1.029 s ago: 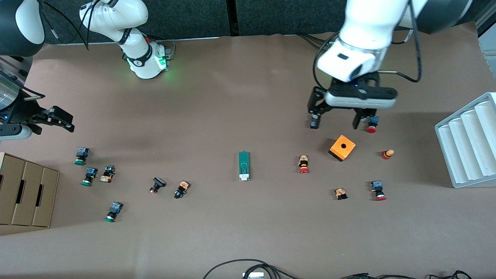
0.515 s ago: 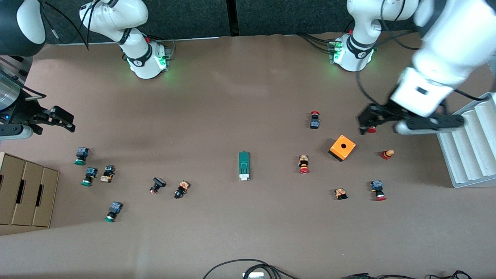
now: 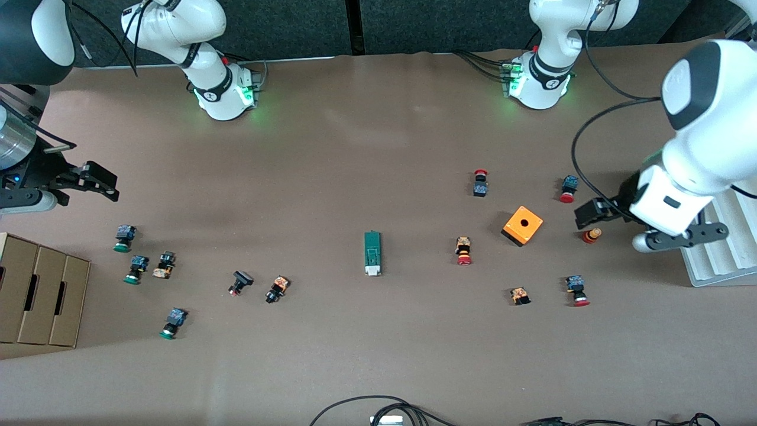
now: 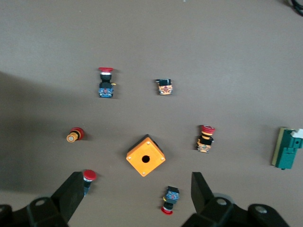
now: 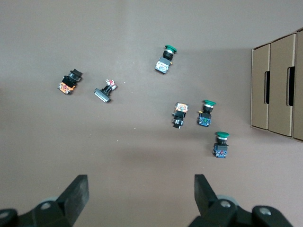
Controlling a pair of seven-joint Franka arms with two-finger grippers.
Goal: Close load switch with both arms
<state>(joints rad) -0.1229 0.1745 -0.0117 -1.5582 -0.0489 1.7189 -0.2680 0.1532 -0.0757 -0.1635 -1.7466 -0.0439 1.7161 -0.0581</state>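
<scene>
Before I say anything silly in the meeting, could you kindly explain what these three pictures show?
They show two white robot arms at a brown table. The wide picture looks down from across the table; the other two come from cameras on each arm's wrist. The left claw hangs open over the orange cube and red push buttons near the white rack. The right claw hangs open over the green-capped buttons beside the cardboard box. Neither holds anything. The dark-green load switch lies untouched mid-table.
</scene>
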